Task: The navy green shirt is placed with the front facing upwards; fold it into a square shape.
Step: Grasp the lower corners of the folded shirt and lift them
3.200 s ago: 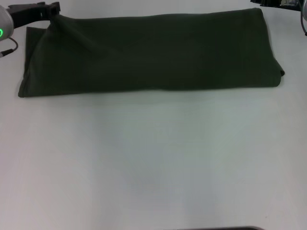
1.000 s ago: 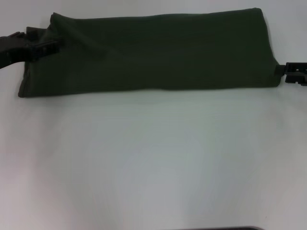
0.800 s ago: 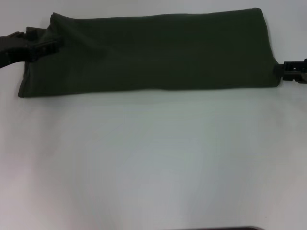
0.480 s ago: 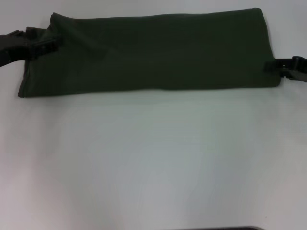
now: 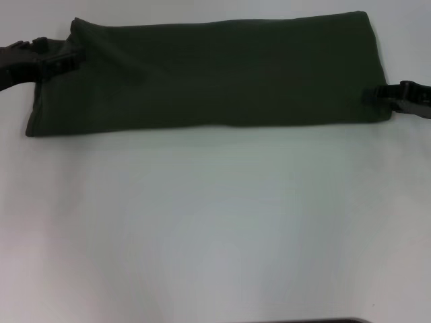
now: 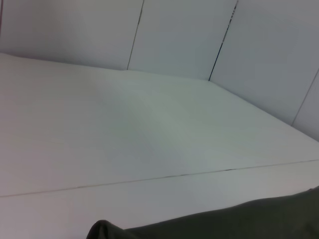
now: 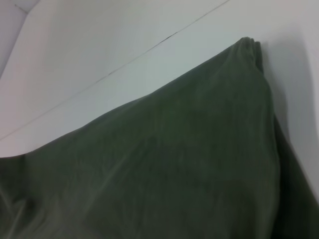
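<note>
Table (image 5: 215, 229): white, bare across the whole near half in the head view; a dark strip shows at its very nearest edge, too little of it visible to identify. Shirt (image 5: 209, 74): dark olive green, lying flat on the far half of the table as a long horizontal band, plain cloth uppermost, no lettering showing; near edge straight, left end slightly wider with a raised fold at its far corner. Right gripper (image 5: 378, 94): black, low at the shirt's right end near the near corner, fingertips reaching over the cloth edge; whether they pinch the cloth cannot be told. Left gripper (image 5: 67, 57): black, at the shirt's left end toward the far corner, tips over the cloth beside the raised fold; whether it has closed on the fabric cannot be told. Right wrist view: shirt (image 7: 164, 164) fills most of the picture, one bunched corner against the table. Left wrist view: a sliver of shirt (image 6: 224, 224), then table (image 6: 124, 134), then a panelled wall (image 6: 179, 35) beyond.
</note>
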You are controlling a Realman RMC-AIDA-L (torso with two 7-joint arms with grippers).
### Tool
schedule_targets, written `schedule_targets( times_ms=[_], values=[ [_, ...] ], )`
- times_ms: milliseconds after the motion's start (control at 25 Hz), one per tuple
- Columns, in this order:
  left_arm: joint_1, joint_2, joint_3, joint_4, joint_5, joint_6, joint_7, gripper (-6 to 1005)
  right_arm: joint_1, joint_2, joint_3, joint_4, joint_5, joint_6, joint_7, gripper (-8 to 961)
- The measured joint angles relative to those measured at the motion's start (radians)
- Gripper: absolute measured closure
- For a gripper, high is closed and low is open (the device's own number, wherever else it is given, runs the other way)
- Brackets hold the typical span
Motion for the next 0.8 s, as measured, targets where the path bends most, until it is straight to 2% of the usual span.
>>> schedule_targets(
  times_ms=[120, 320, 440, 560, 800],
  values=[
    [0.004, 0.002, 0.0, -0.003, 0.002, -0.003, -0.002, 78, -0.002, -0.002, 0.002, 0.0, 0.0, 0.004, -0.006, 467],
    [0.016, 0.004, 0.0, -0.01, 0.019, -0.03, -0.008, 79, -0.006, -0.007, 0.006, 0.0, 0.0, 0.007, -0.008, 657],
    [0.026, 0.02, 0.0, -0.033, 0.064, -0.046, -0.041, 79, -0.006, -0.009, 0.007, -0.001, 0.0, 0.012, -0.008, 787],
    [0.027, 0.045, 0.001, -0.051, 0.108, -0.012, -0.103, 79, -0.005, -0.009, 0.008, -0.001, 0.001, 0.015, -0.008, 924],
    [0.029, 0.117, 0.01, -0.067, 0.132, 0.118, -0.26, 79, -0.004, -0.011, 0.007, -0.01, 0.0, 0.011, -0.008, 936]
  ],
)
